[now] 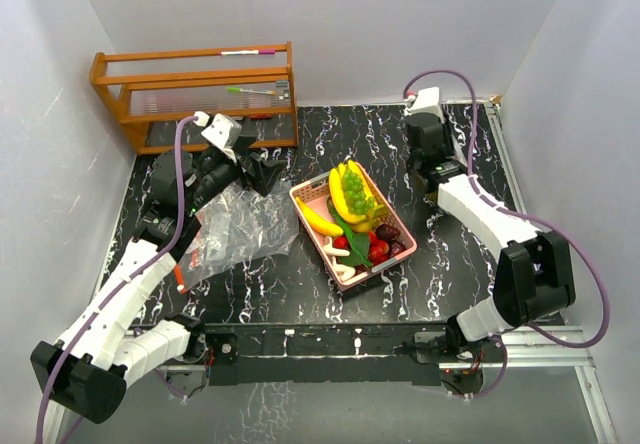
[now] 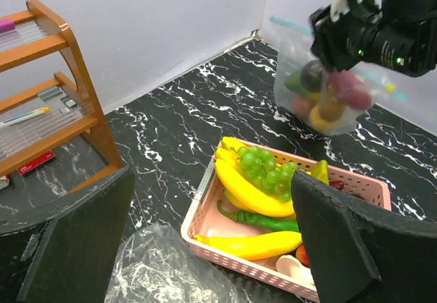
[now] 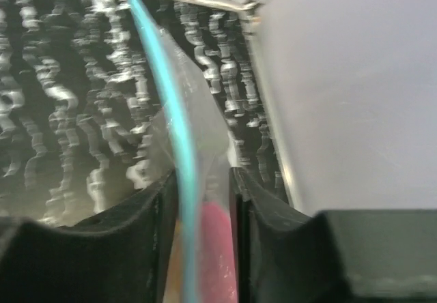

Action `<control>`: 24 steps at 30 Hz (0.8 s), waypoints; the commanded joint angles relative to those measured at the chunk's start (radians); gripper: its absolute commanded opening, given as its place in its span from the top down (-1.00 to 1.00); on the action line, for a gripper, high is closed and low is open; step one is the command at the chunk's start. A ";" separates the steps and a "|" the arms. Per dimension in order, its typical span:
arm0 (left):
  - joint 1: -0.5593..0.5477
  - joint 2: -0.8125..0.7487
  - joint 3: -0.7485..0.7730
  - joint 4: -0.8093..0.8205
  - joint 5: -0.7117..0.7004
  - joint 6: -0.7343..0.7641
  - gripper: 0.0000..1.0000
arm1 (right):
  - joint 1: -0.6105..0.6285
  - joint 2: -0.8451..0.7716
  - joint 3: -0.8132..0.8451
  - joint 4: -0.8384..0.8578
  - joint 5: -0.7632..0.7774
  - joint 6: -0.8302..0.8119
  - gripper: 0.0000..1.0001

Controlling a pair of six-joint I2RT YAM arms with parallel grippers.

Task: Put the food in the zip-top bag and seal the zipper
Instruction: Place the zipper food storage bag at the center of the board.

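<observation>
My right gripper (image 3: pixel 198 187) is opening around the teal zipper edge of a clear zip-top bag (image 3: pixel 179 112). In the left wrist view that bag (image 2: pixel 321 91) hangs from the right gripper above the table with several toy fruits inside. More food (image 1: pixel 352 209) lies in the pink basket (image 1: pixel 300 192): yellow bananas (image 2: pixel 256 194), green grapes (image 2: pixel 268 170), a green pepper, red berries and a plum. My left gripper (image 2: pixel 212 248) is open and empty, just left of the basket, over a second, flat clear bag (image 1: pixel 235 229). In the top view the held bag is hidden by the right arm.
A wooden rack (image 1: pixel 195 89) with pens stands at the back left, also in the left wrist view (image 2: pixel 41 98). White walls enclose the black marbled table on three sides. The right gripper (image 1: pixel 428 154) is near the back right corner.
</observation>
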 commanded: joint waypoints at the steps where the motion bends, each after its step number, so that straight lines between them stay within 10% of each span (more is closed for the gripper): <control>1: 0.004 -0.020 -0.010 0.006 -0.014 -0.006 -0.95 | 0.065 0.055 0.025 -0.075 -0.152 0.130 0.01; 5: 0.004 -0.020 -0.006 -0.017 -0.010 0.004 -0.95 | 0.082 0.078 0.027 -0.106 -0.292 0.195 -0.56; 15: 0.005 0.041 0.071 -0.165 -0.235 -0.030 -0.95 | 0.082 -0.068 0.062 -0.061 -0.851 0.326 -0.93; 24: 0.037 0.057 0.112 -0.246 -0.453 -0.121 -0.95 | 0.182 -0.101 0.078 -0.041 -1.032 0.404 -0.90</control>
